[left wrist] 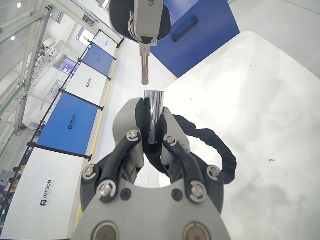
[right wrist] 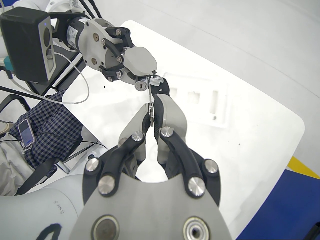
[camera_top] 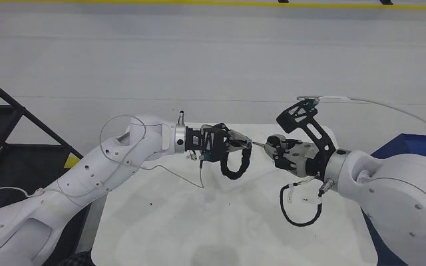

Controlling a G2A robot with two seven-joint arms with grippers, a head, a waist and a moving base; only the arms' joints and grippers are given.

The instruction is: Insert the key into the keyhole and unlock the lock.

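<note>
Now: left hand (left wrist: 149,112) clamps lock (left wrist: 154,118), right hand (right wrist: 153,106) clamps key (left wrist: 144,68); tip just clear of keyhole (right wrist: 140,85) rim.

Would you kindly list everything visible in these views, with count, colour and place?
Key: one, silver, in the right gripper, tip just short of the cable lock.
Cable lock: one, chrome cylinder with black cable loop, in the left gripper.
Table: one, white, beneath both arms.
Tray: one, white, on the table.
Cabinet: one, blue, beside the table.
Left gripper: one, grey, shut on the cable lock.
Right gripper: one, grey, shut on the key.
</note>
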